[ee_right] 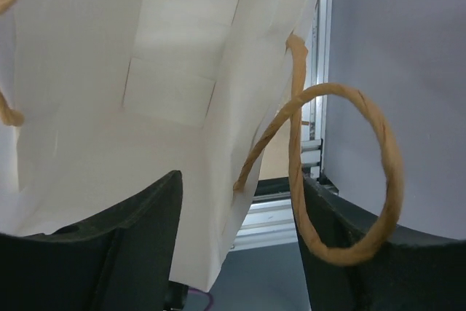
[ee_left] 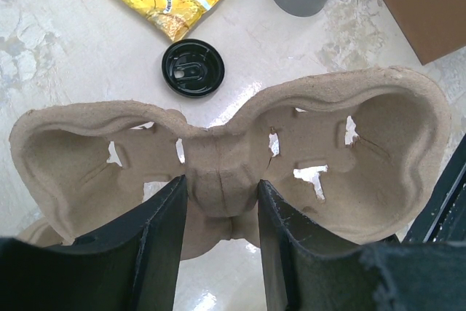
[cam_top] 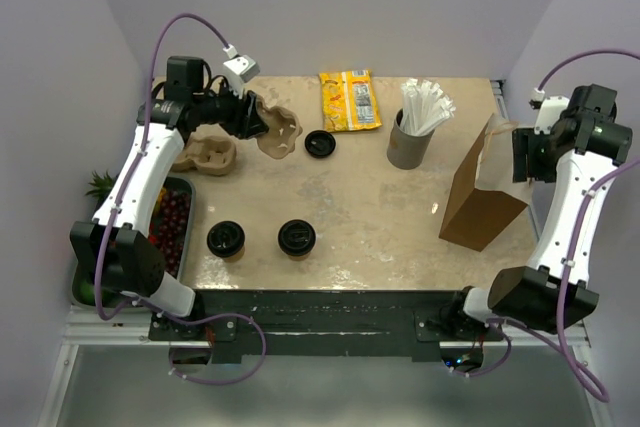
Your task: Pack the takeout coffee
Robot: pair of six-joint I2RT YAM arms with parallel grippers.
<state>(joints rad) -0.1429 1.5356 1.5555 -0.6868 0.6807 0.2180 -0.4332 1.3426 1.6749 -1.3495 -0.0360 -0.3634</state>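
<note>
Two kraft-brown cups with black lids on stand near the table's front, one at the left and one beside it. My left gripper is at the back left, shut on the middle ridge of a moulded cardboard carrier and holding it tilted above the table. In the left wrist view the fingers press that ridge of the carrier from both sides. My right gripper is open at the top edge of the brown paper bag. The bag's wall hangs between its jaws.
A loose black lid lies behind the cups. A second carrier lies at the back left. A yellow snack bag and a grey cup of straws stand at the back. A fruit bin is at the left edge. The bag's rope handle loops by my right finger.
</note>
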